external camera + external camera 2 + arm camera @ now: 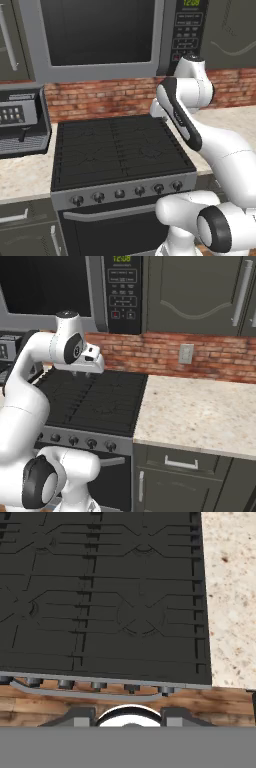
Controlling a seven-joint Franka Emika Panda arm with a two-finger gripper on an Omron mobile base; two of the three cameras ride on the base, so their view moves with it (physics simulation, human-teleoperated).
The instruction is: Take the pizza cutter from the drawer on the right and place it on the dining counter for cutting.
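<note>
Stove: you look down on a black gas range (117, 150) with dark grates, a row of knobs (120, 193) along its grey front and an oven door handle (110, 212) below.
Arm: your white arm (30, 386) rises over the stove, its hand hanging above the right front of the stove.
Worktop: a beige speckled worktop (200, 411) runs right of the stove, along a red brick wall (150, 353) with a pale outlet (186, 354).
Microwave: a grey microwave (100, 35) hangs above the stove; its top is cut off by the frame edge.
Cabinets: dark grey cabinet fronts (172, 476) sit under the worktop, one closed drawer (181, 461) with a pale handle among them.
Coffee machine: a dark machine (20, 122) stands at far left, partly cropped.
Gripper: you see the gripper's two fingers up close, standing apart.
Pizza cutter: you cannot make it out anywhere, so its place and the way it points cannot be told.
</note>
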